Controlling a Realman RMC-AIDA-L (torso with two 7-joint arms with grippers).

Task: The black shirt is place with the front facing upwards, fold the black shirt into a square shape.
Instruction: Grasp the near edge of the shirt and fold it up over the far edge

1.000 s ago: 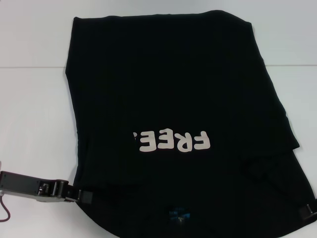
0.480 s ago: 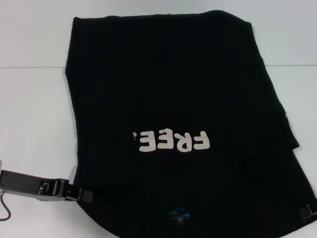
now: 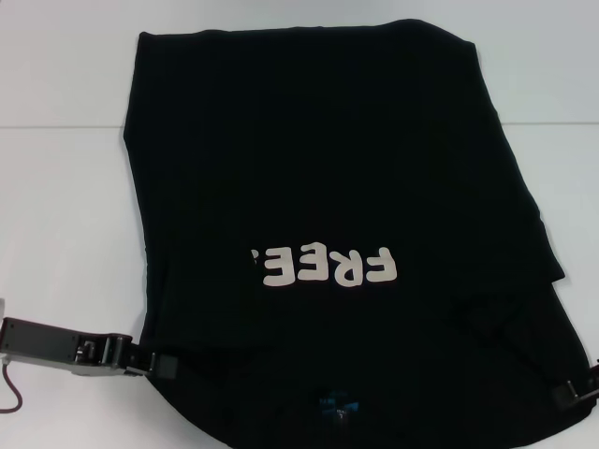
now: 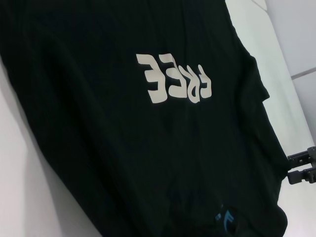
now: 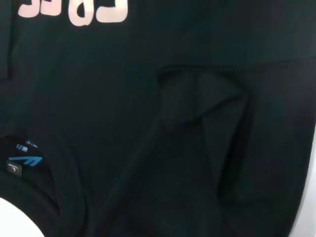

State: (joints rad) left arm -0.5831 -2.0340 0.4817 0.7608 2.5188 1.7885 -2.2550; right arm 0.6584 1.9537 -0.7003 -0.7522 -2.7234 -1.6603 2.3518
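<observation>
Movement over the last second is small but telling: the left end effector (image 3: 161, 364) has stayed still at the near left edge of the large plain black cloth T-shirt (image 3: 328, 168) with cream-white "FREE" lettering (image 3: 328, 267), and the right end effector (image 3: 573, 389) has slid up and inward along the near right edge. Both now sit at the shoulder end of the garment, one on each side, which I read as the two arms settling into a matched pinch before lifting this end and carrying it toward the far hem.

The shirt lies flat on the white worktop (image 3: 65, 206), front up, collar and small blue neck label (image 3: 339, 406) nearest the robot, hem farthest away. Both long sides look already folded inward, leaving a tall strip; a tucked sleeve layer makes a ridge on the right below the lettering.

Left end effector: its fingers meet the cloth edge, but I cannot tell whether they are clamped on it. Right end effector: only its tips show at the border of the head view, and the left wrist view shows it beside the cloth with the fingers a little apart; whether it grips fabric I cannot tell.

Bare white worktop lies to the left and beyond the hem, giving room for the fold. The right side runs near the edge of view.
</observation>
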